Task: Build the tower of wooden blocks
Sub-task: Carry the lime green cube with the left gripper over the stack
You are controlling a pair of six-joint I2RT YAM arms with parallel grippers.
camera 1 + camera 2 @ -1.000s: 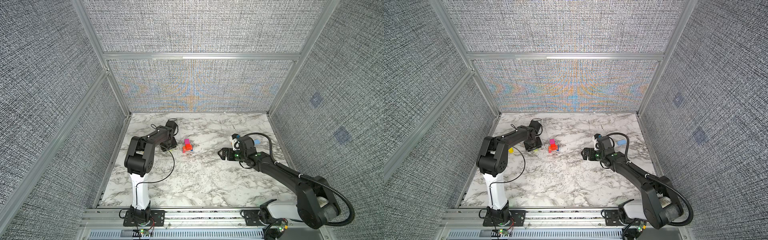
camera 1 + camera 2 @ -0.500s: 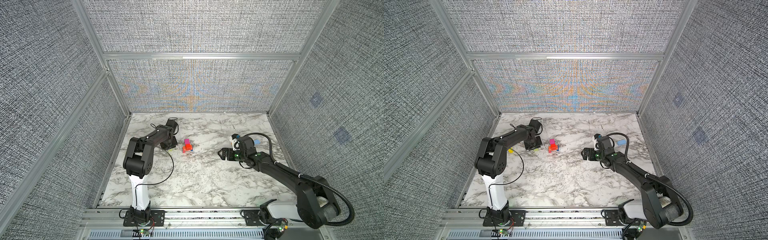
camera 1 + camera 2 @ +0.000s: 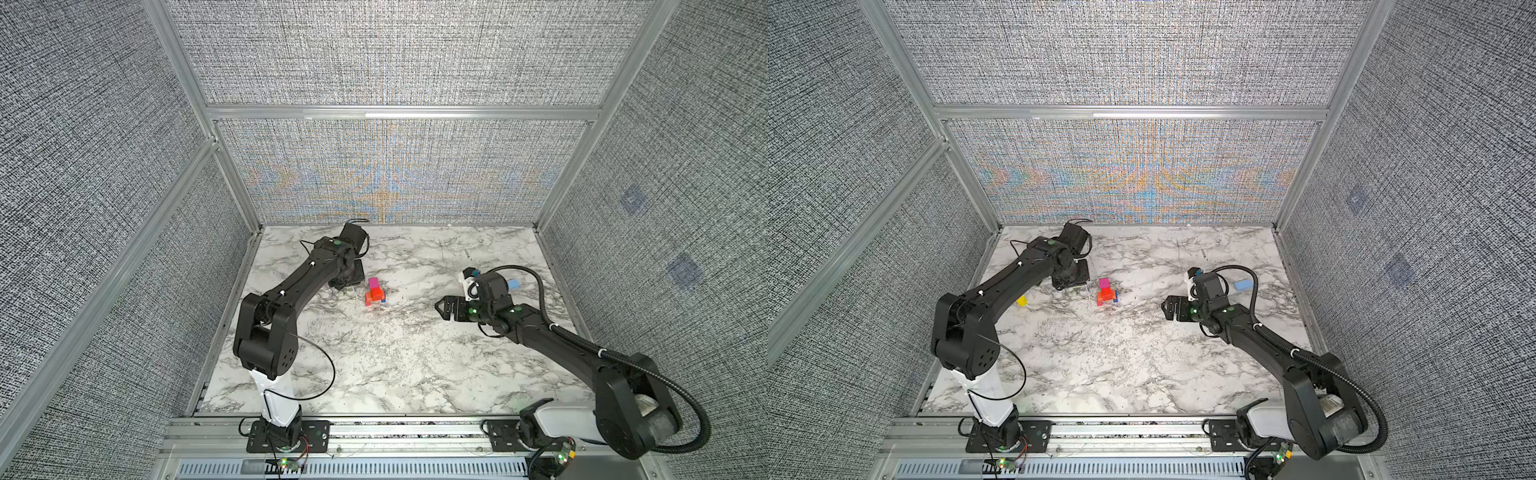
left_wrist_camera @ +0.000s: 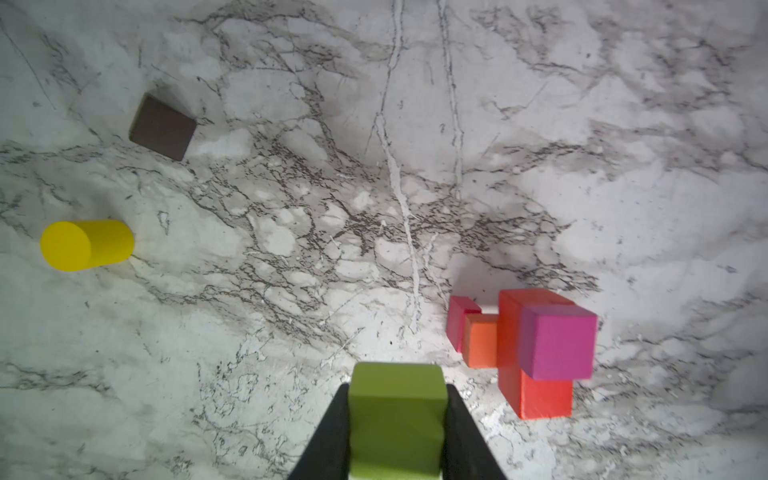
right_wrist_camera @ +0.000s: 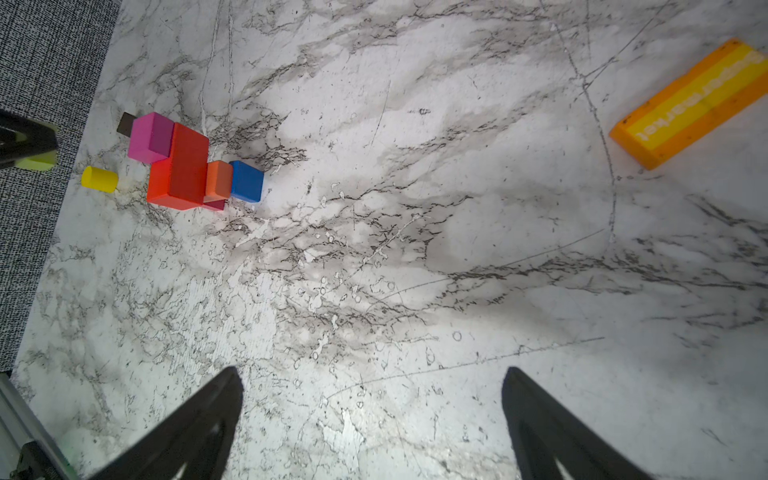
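The tower (image 3: 375,293) is a low cluster at the table's middle back: a red brick (image 4: 536,390) with a magenta cube (image 4: 557,343) on top, and orange (image 5: 219,179), blue (image 5: 247,181) and dark red (image 4: 457,324) blocks against it. My left gripper (image 4: 397,399) is shut on a lime block (image 4: 397,415), close to the tower's left in both top views (image 3: 1071,284). My right gripper (image 5: 370,374) stands open over bare marble, well right of the tower (image 3: 442,309).
A yellow cylinder (image 4: 85,245) and a dark brown block (image 4: 163,126) lie left of the tower. Behind the right wrist lies a light blue block (image 3: 1243,285). An orange-and-yellow lettered brick (image 5: 690,104) shows in the right wrist view. Mesh walls enclose the table.
The left arm has moved clearly, its elbow drifting left, while its gripper has risen beside the tower. The right arm has not moved.
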